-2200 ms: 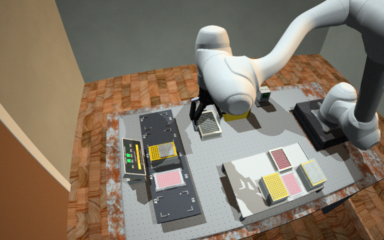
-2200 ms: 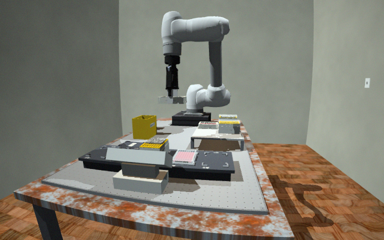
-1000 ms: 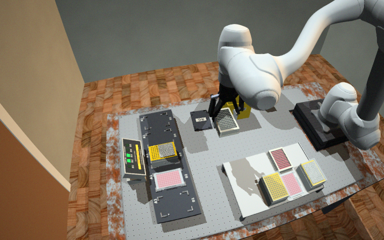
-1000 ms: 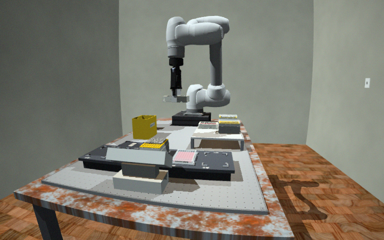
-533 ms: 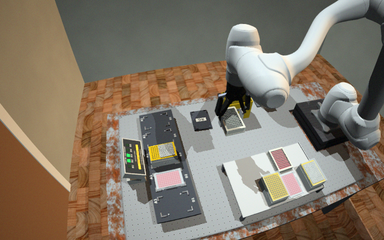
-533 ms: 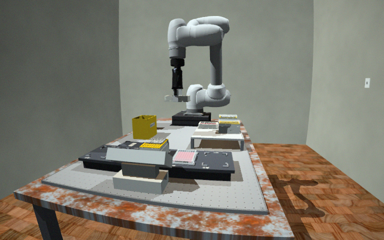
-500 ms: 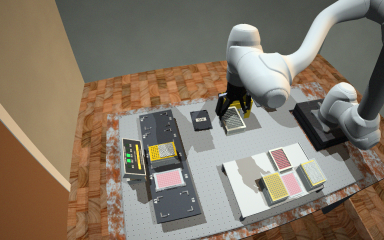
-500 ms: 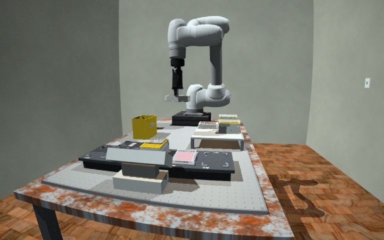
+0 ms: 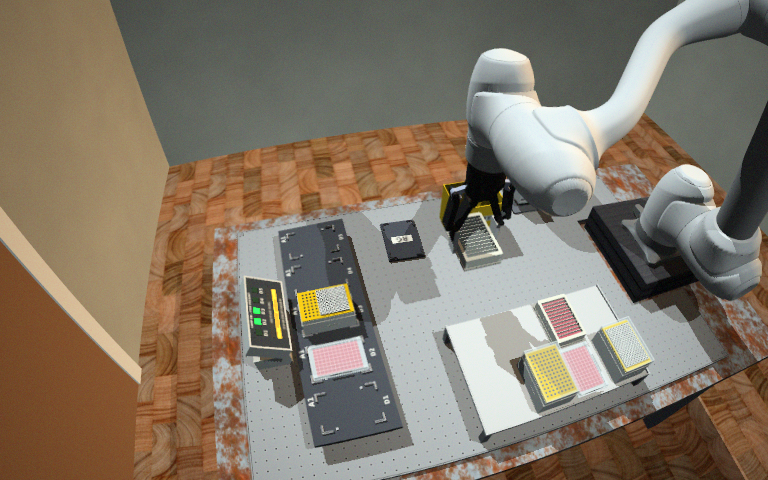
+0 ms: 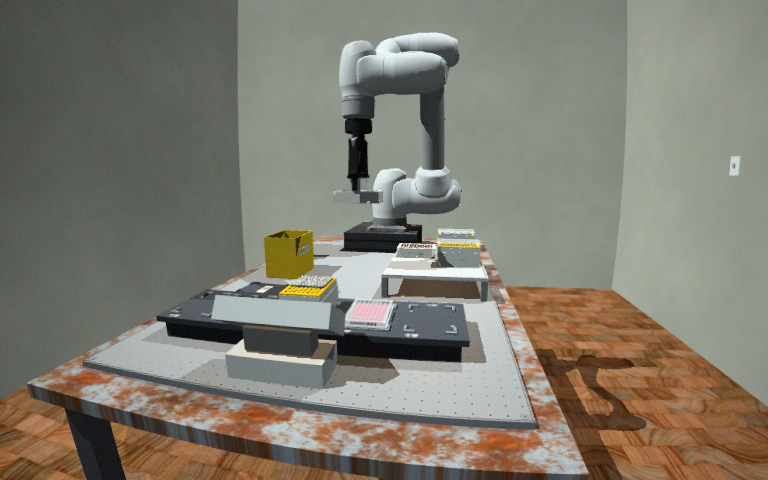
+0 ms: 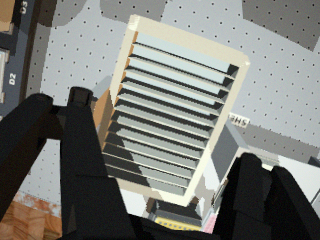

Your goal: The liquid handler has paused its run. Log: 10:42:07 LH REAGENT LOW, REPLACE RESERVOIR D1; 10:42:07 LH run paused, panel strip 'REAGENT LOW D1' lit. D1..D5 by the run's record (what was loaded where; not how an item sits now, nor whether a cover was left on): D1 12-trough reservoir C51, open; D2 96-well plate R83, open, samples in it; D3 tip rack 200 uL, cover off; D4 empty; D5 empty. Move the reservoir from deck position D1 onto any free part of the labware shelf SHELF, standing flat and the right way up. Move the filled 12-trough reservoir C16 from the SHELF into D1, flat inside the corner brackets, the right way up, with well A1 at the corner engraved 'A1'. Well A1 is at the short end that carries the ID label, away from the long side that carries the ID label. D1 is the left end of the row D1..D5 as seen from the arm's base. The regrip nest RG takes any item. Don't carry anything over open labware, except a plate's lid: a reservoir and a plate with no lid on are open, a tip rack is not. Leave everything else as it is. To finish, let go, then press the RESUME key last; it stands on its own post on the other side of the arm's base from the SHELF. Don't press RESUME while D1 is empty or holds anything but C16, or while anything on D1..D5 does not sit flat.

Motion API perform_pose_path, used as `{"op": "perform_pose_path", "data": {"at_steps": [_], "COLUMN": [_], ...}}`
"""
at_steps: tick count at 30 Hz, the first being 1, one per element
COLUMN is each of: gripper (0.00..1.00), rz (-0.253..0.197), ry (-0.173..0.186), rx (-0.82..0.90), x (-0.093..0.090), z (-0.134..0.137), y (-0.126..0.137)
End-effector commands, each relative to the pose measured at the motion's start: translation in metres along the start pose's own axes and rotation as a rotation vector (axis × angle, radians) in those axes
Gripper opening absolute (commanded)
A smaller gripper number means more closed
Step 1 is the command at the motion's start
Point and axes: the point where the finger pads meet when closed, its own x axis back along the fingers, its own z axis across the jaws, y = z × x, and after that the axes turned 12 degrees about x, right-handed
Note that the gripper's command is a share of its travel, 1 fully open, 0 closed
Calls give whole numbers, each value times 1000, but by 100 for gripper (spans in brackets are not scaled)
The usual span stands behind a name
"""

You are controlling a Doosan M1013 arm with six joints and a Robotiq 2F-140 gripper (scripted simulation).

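My gripper [image 9: 478, 212] is shut on a cream 12-trough reservoir [image 9: 478, 237] and holds it level, high above the grey mat, between the black regrip nest [image 9: 402, 243] and the arm's base. The exterior view shows the reservoir [image 10: 361, 196] hanging well above the table. In the wrist view its troughs [image 11: 174, 127] run between my fingers; I cannot read its ID. Deck position D1 [image 9: 351, 407] shows bare corner brackets. The white shelf [image 9: 526, 362] has free room on its left half.
On the dark deck [image 9: 336, 330] a pink well plate [image 9: 338, 357] sits at D2 and a yellow tip rack [image 9: 325, 302] at D3. A yellow box stands just behind my gripper. Several plates and racks crowd the shelf's right end [image 9: 586, 350]. The status panel [image 9: 267, 319] stands left of the deck.
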Motion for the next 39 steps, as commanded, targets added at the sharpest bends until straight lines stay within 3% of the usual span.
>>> {"op": "perform_pose_path", "data": {"at_steps": [1,39], "gripper": [0,0], "rz": [0,0], "ry": [-1,-1], "rx": [-1,-1], "x": [0,0], "z": [-1,-19], "y": [6,83]}}
